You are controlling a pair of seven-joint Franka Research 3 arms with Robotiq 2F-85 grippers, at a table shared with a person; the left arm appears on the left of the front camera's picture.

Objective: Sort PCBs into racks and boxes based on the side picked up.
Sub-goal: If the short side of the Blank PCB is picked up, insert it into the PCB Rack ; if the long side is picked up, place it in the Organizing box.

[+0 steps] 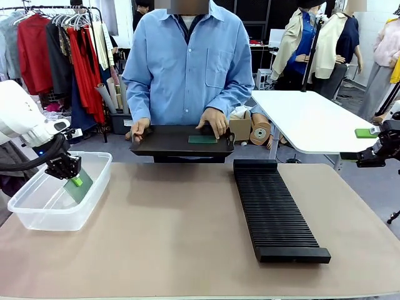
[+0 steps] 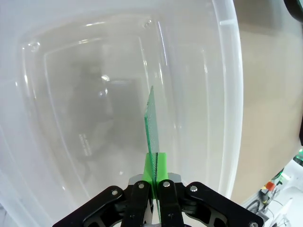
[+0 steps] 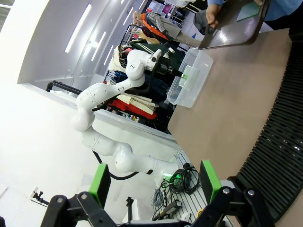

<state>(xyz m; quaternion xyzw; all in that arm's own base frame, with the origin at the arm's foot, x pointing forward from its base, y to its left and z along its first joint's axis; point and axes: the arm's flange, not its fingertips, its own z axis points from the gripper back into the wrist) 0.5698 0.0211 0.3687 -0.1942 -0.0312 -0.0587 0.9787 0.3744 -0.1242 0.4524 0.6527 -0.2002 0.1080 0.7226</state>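
PCB (image 1: 78, 186) tilted inside clear box (image 1: 50, 219); second PCB (image 1: 203, 139) flat beyond; black rack (image 1: 275, 209) right.

The PCB (image 2: 150, 123) shows edge-on between the left fingers (image 2: 147, 172), so its faces cannot be told apart.

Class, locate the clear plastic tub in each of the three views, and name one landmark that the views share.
Front view: clear tub on the left end of the table.
Left wrist view: seen from above, its rim curving down the right side.
Right wrist view: small, upper middle, at the table's far edge.
Shared landmark: the left gripper holding a PCB in the tub.
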